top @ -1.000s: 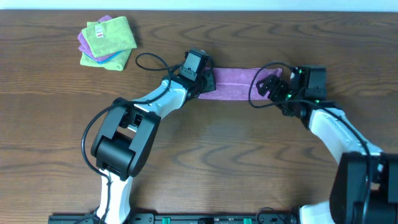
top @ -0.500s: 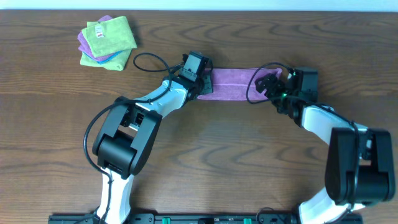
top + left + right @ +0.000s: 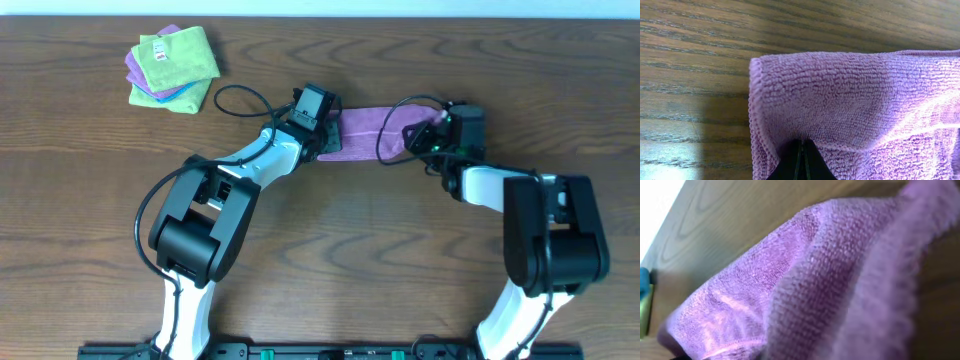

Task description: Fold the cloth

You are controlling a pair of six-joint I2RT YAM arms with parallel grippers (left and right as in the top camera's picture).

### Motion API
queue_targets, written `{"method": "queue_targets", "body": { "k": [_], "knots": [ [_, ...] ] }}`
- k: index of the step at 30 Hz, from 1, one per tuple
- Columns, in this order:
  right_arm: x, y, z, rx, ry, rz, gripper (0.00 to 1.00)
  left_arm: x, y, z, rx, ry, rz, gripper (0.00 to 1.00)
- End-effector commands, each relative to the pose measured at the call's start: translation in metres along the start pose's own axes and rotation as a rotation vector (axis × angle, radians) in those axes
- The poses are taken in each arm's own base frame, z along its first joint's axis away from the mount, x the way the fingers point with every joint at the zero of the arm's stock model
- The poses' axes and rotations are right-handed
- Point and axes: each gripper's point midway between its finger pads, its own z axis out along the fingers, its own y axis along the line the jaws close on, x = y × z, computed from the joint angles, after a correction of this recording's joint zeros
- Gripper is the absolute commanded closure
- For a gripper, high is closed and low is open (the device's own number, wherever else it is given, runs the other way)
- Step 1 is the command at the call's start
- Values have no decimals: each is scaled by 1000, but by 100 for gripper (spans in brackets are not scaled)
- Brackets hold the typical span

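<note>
On the wooden table, the lilac microfibre cloth lies as a narrow folded strip near the far edge, stretched between my two hands. Well off to its left sits a small stack of folded cloths with a lime-green one on top. My left gripper is pinched tight on the cloth's left end, and my right gripper is closed on the right end, which bunches up off the wood.

Overhead camera: fixed above, facing straight down, wide view of brown wood-grain tabletop. Left wrist camera: very near, looking down on lilac fuzzy microfibre cloth edge. Right wrist camera: nearer, oblique. All three share cloth.
</note>
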Motion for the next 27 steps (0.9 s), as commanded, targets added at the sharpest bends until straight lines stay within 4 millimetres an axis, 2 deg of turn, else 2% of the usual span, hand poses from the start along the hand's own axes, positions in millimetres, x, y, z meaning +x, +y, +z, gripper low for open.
{"method": "queue_targets", "body": {
  "k": [1, 5, 10, 13, 16, 27],
  "knots": [
    [17, -13, 4, 34, 35, -50, 99, 0, 8, 4, -31, 6, 12, 94],
    [4, 0, -8, 12, 8, -119, 99, -2, 13, 3, -37, 5, 1, 94],
    [-16, 33, -40, -25, -44, -241, 99, -7, 19, 2, -43, -1, -12, 94],
    [-22, 52, -52, -62, -72, -291, 99, -7, 20, 2, -43, -1, -13, 94],
    [-19, 69, -55, -94, -75, -320, 99, -7, 20, 2, -42, -1, -13, 94],
    [14, 117, -47, -178, -46, -466, 99, -8, 19, 2, -41, -5, -13, 94]
  ]
}}
